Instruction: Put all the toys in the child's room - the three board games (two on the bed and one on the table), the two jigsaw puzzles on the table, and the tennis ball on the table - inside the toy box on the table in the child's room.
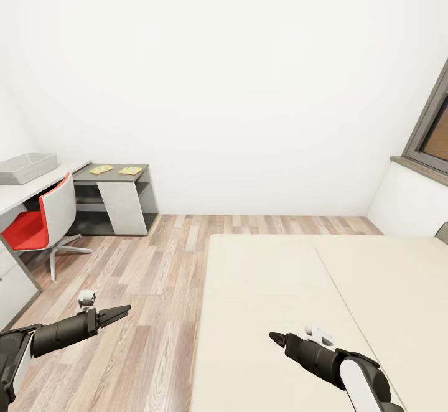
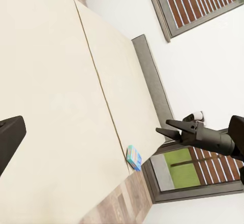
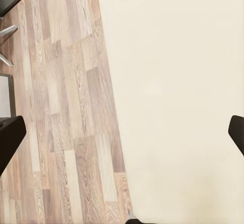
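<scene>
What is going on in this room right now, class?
A two-armed robot stands by the bed, holding nothing. Its left gripper hangs over the wood floor and its right gripper over the mattress, both looking open. Across the room, the grey toy box sits on the desk and two jigsaw puzzles lie on the lower dark section. A colourful board game lies near the mattress edge. Tidying has not visibly begun.

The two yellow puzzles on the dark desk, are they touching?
Apart. The head view shows the two jigsaw puzzles side by side with a strip of dark desk between them.
</scene>
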Motion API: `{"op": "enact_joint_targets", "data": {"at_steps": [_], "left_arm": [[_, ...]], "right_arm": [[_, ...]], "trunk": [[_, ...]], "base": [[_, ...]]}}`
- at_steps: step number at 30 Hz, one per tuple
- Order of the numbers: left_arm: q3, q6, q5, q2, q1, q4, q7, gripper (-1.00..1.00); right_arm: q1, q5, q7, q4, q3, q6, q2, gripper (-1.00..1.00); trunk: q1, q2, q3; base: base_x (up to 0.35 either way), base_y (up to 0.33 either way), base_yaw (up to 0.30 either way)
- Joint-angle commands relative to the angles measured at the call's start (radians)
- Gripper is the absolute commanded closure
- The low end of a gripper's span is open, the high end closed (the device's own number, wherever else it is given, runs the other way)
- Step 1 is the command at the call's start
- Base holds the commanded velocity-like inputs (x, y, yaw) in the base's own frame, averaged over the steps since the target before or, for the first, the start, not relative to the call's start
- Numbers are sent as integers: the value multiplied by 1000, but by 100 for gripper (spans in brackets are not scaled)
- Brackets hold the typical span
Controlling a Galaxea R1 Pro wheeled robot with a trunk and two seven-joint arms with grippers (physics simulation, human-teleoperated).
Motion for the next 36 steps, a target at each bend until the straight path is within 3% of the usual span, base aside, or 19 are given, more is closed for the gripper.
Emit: {"op": "enact_joint_targets", "data": {"at_steps": [1, 11, 36], "left_arm": [[1, 11, -5, 0, -1, 0, -6, -100], [1, 11, -5, 0, -1, 0, -4, -100], [1, 11, -5, 0, -1, 0, -5, -100]], "right_arm": [[-1, -11, -10, -1, 0, 4, 0, -100], [-1, -11, -10, -2, 0, 4, 0, -100], [-1, -11, -11, -1, 0, 4, 0, -100]], "trunk": [[1, -2, -2], [1, -2, -2], [1, -2, -2]], "base": [[0, 0, 0], [0, -49, 0], [0, -169, 0]]}}
